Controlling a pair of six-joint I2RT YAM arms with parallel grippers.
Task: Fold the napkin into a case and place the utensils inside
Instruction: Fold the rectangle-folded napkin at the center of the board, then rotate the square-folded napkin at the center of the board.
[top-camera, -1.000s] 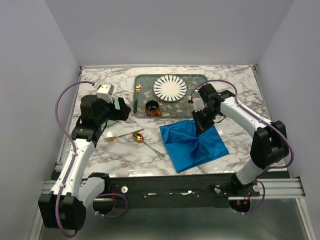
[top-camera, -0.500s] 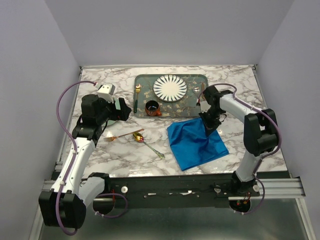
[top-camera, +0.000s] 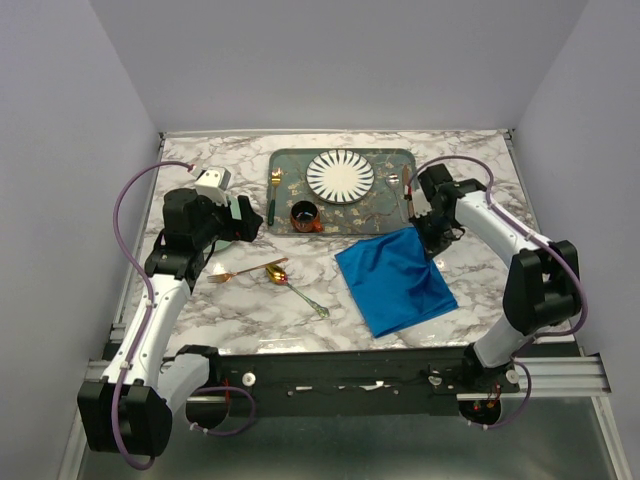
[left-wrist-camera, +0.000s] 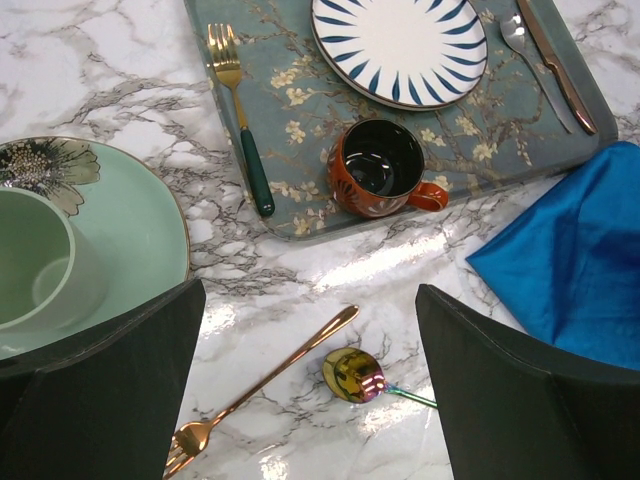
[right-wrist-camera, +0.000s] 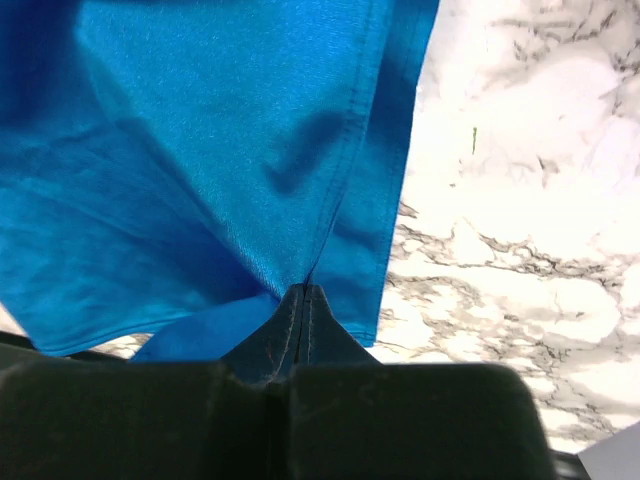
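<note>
The right gripper (right-wrist-camera: 303, 297) has its jaws clenched on an edge of the barely folded bright blue cloth napkin (top-camera: 395, 280), while the slim copper-pink fork (left-wrist-camera: 270, 375) and iridescent gold-bowled spoon (left-wrist-camera: 355, 372) lie untouched beneath the left gripper (left-wrist-camera: 310, 385), its jaws spread.

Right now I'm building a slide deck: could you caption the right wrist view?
Right gripper, jaws shut, pinches a fold of the bright blue napkin; marble table beyond.

The right gripper (right-wrist-camera: 303, 296) hides the napkin (right-wrist-camera: 200, 150) corner between its jaws. At the left gripper (left-wrist-camera: 310, 290), the spoon (left-wrist-camera: 353, 374) handle is lost behind the right-hand jaw.
</note>
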